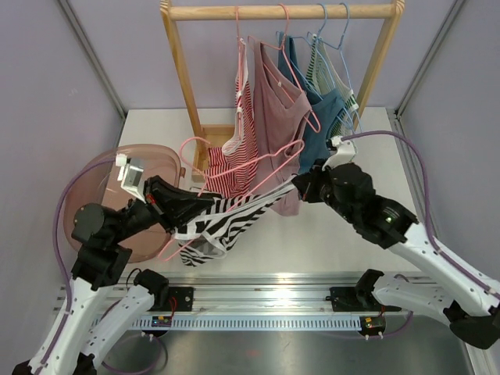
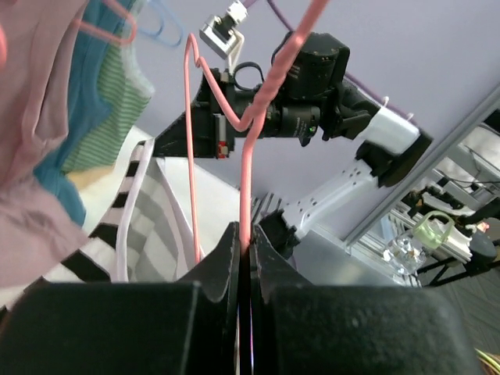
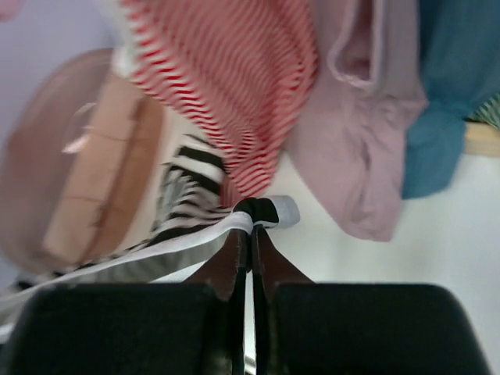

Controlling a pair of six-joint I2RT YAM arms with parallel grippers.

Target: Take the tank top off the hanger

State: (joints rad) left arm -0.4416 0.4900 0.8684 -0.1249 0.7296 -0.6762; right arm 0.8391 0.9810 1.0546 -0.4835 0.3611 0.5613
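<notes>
A black-and-white striped tank top [image 1: 226, 223] hangs stretched between my two arms, off the rail and still draped on a pink wire hanger [image 1: 234, 168]. My left gripper [image 1: 205, 205] is shut on the hanger's wire; in the left wrist view the pink hanger [image 2: 246, 156] runs straight down into the shut left gripper [image 2: 244, 238], with the tank top [image 2: 144, 211] to its left. My right gripper [image 1: 301, 186] is shut on the garment's white-edged strap. In the right wrist view the tank top [image 3: 187, 203] bunches at the tips of the right gripper [image 3: 251, 230].
A wooden clothes rack [image 1: 281, 12] stands at the back with a red-striped top [image 1: 250, 125], a pink top [image 1: 277, 101] and a blue top [image 1: 316, 109] on hangers. A brown translucent basket [image 1: 101, 180] sits at the left of the table.
</notes>
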